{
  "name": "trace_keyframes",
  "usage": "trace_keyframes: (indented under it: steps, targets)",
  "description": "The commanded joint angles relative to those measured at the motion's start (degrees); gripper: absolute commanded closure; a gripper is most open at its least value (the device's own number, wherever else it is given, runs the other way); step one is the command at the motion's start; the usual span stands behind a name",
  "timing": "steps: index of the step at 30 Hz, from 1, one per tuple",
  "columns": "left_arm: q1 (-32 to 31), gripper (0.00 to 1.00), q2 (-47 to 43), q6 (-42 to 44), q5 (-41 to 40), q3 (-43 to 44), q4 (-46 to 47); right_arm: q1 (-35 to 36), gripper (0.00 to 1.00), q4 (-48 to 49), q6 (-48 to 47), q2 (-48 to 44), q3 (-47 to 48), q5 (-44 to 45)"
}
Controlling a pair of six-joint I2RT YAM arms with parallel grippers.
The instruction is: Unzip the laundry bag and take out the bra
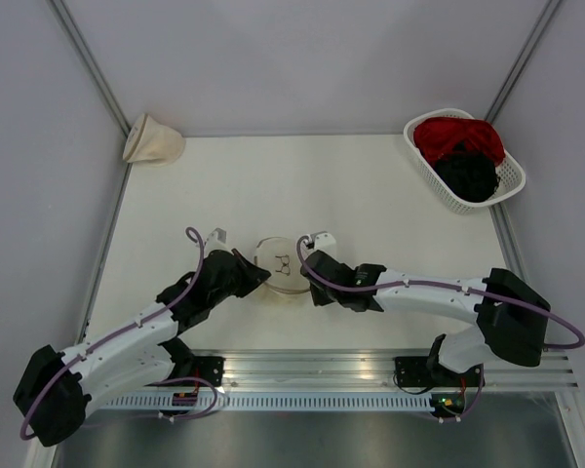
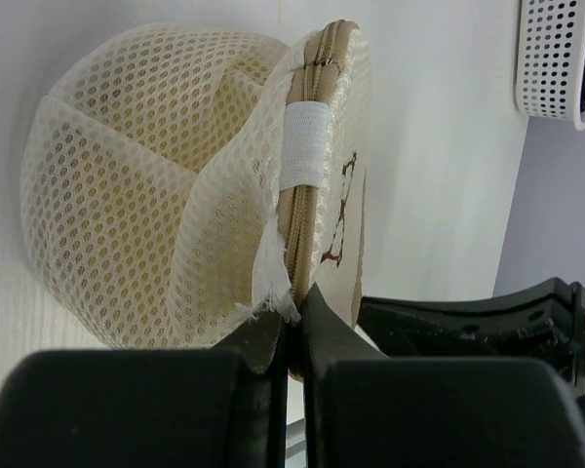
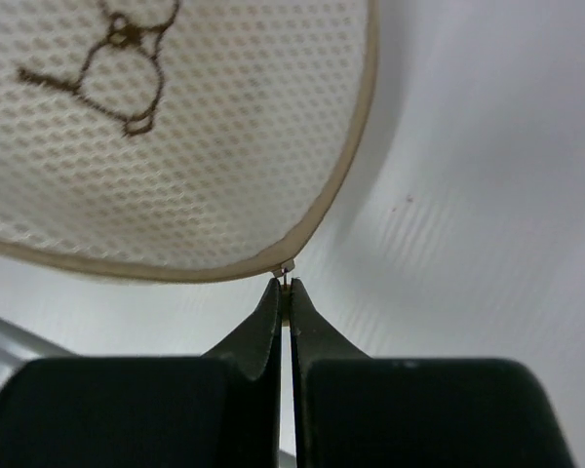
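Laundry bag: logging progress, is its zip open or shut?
Shut, where visible: the zip on the laundry bag runs closed along its rim.

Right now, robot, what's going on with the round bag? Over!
Left gripper shut on mesh edge of laundry bag. Right gripper shut on tiny tab at its rim. Zipper looks closed, bra not seen. Basket sits far off, not blocking.

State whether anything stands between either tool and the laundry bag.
Nothing visible does. The left tool is shut on the mesh edge of the laundry bag; the right tool pinches a small metal tab at its rim.
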Motion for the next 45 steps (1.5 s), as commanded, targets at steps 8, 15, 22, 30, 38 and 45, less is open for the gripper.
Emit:
trace_keyframes:
  steps: [8,15,22,30,38,45]
  targets:
    - [6.0,0.98,7.1,17.7,16.9,4.1,7.0,-10.1,1.00,2.0,-8.1,4.6,0.8,8.0]
    - [10.7,0.98,23.9,28.0,29.4,14.1,16.2,-13.0,1.00,2.2,-10.9,4.5,2.4,8.4]
    - [12.0,0.25,35.1,29.0,27.5,25.8,10.0,-13.1,1.00,1.5,-11.2,0.3,1.7,6.8]
    - [11.5,0.17,16.1,19.0,12.4,17.4,-2.6,-13.1,0.99,3.4,-11.9,-2.5,0.6,-2.7]
    - [8.5,0.17,1.6,2.7,21.3,1.2,2.1,-12.7,1.00,17.3,-12.7,0.4,-1.2,-35.2]
    - [7.0,0.16,8.2,0.1,21.0,1.1,8.9,-9.6,1.00,22.3,-12.1,4.8,1.2,-40.4]
